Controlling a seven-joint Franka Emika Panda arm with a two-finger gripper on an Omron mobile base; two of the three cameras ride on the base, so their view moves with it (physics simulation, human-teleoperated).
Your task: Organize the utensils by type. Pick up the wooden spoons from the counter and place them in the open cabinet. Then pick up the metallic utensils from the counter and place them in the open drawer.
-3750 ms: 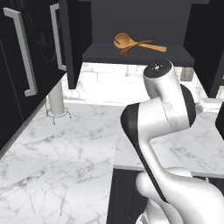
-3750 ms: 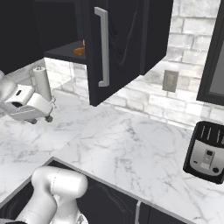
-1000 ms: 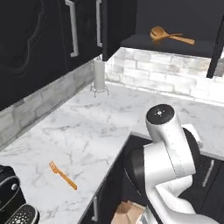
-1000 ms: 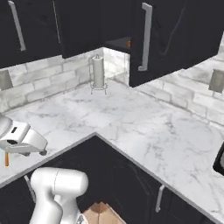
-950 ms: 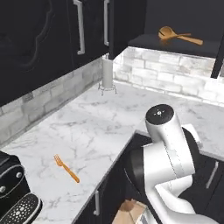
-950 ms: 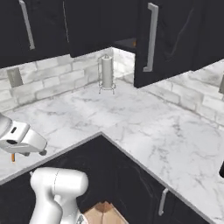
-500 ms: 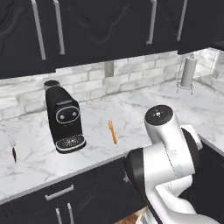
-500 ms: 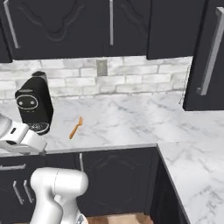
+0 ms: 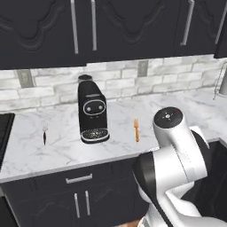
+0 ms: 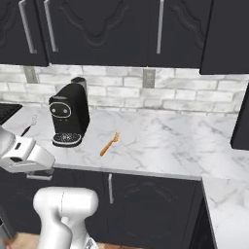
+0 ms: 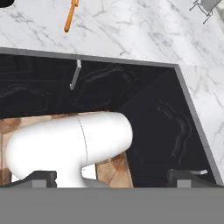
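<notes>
Orange fork [image 9: 136, 130] lies on the counter [image 9: 177, 111] at three o'clock of the coffee machine [image 9: 91, 111]; silver fork [image 9: 45, 133] at nine. My gripper [image 11: 111, 175] hangs spread, empty; reaching risks bumping that machine.

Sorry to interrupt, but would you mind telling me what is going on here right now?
The robot arm faces a marble counter and holds nothing; its tool is open, hanging in front of the dark lower cabinets. An orange fork lies on the counter to the right of a black coffee machine, and a silver fork with a dark handle lies to the machine's left. Neither fork has been picked up.
</notes>
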